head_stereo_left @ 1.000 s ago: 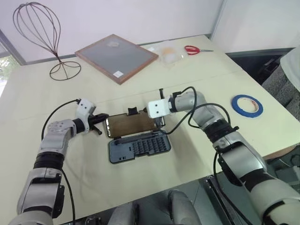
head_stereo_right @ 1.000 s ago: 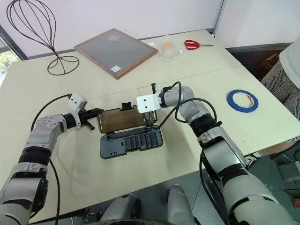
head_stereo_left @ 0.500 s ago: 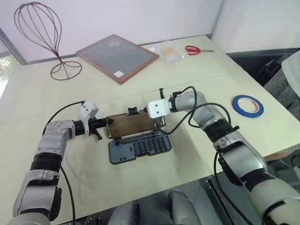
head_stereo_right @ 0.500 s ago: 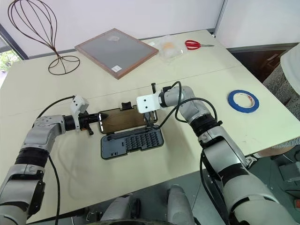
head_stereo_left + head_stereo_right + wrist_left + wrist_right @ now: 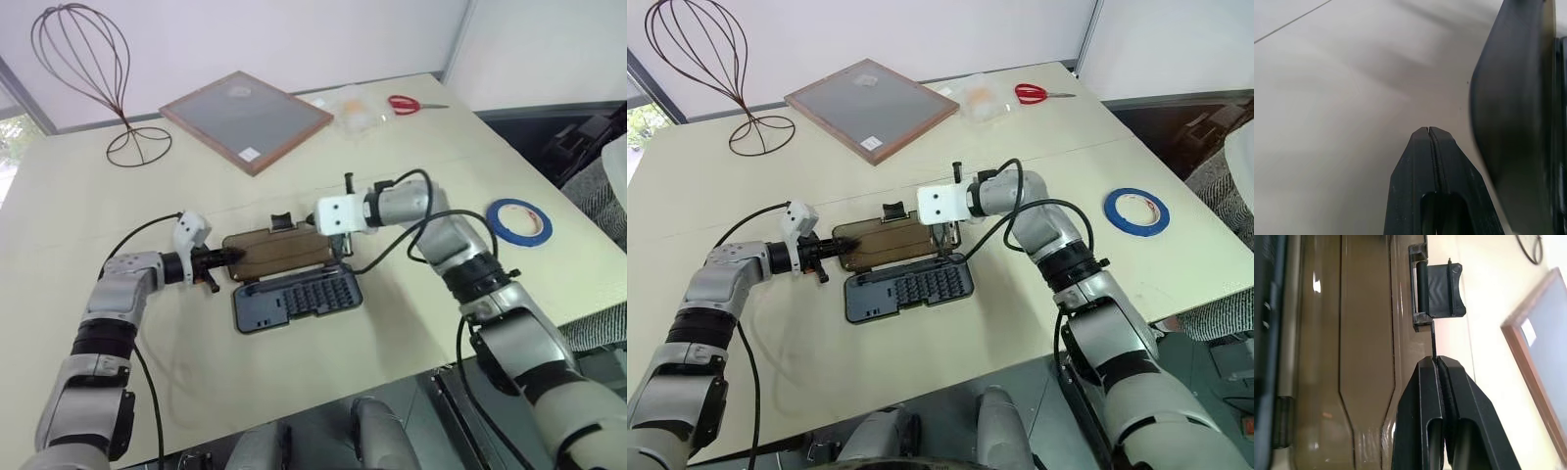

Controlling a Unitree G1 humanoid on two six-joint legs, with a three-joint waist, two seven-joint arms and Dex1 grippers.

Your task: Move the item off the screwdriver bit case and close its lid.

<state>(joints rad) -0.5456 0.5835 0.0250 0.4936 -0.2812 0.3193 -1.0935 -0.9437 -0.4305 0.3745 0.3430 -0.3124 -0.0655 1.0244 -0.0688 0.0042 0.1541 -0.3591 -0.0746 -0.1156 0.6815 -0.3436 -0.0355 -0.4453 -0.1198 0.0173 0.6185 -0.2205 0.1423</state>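
Left eye view: screwdriver bit case [image 5: 297,298] lies open mid-table, lid [image 5: 279,251] flat behind base; blue tape [image 5: 519,220] sits well apart, off to the right. Left gripper [image 5: 227,257] at lid's left end, right gripper [image 5: 340,246] at its right end. Right wrist view adds fingers [image 5: 1431,396] pressed together beside latch tab [image 5: 1439,290]; left wrist view, fingers [image 5: 1422,161] together too.
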